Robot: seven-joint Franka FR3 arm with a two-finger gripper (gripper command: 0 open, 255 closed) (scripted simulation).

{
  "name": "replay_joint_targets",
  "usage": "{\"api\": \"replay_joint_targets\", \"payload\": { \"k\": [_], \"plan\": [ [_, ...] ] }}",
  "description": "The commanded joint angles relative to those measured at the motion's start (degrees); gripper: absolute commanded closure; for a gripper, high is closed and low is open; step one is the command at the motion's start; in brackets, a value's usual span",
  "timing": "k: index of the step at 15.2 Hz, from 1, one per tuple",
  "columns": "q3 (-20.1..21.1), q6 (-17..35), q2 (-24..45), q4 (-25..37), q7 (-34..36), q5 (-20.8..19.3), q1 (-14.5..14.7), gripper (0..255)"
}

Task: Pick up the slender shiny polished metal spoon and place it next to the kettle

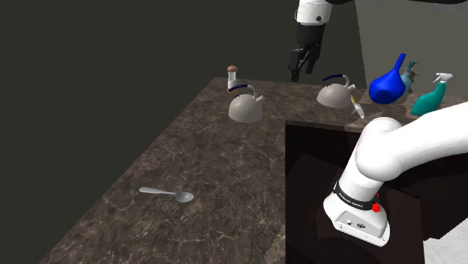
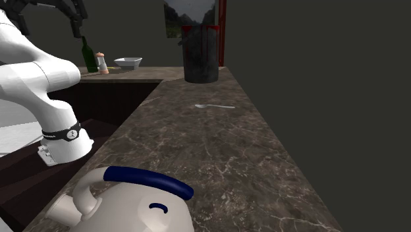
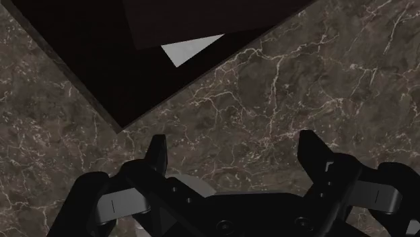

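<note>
The grey kettle [image 1: 246,107] with a dark blue handle stands upright on the dark marble table [image 1: 217,172], and everything here is placed from it. The spoon [image 1: 166,194] — pale, slender, metal-looking — lies flat on the table well apart from the kettle, toward the shoulder view's lower left, its bowl end pointing to that view's right. In the second exterior view the kettle [image 2: 125,204] sits in the foreground. The spoon [image 2: 214,106] lies far beyond it on the same table [image 2: 217,165], short of a dark bin [image 2: 201,53].

The gripper [image 1: 302,71] hangs in the air higher than the kettle and to its right in the shoulder view, roughly between it and a second kettle [image 1: 337,94] — touching neither. In the wrist view the gripper [image 3: 235,153] looks down on marble, its fingers [image 3: 158,153] standing apart with table [image 3: 283,87] surface showing between them.

A small shaker [image 1: 232,76] stands just behind the kettle. Farther to the kettle's right, past the second kettle, are a blue jug [image 1: 388,85] and a teal spray bottle [image 1: 431,96].
</note>
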Motion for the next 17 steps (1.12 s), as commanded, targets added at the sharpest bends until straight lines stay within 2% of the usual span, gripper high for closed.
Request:
{"api": "replay_joint_targets", "payload": {
  "k": [1, 9, 17],
  "plan": [
    [0.00, 0.00, 0.00, 0.00, 0.00, 0.00, 0.00, 0],
    [4.91, 13.09, 4.42, -6.66, 4.34, 5.36, 3.85, 0],
    [10.24, 26.71, 12.98, -9.17, 7.98, 9.65, 7.69, 0]
  ]
}}
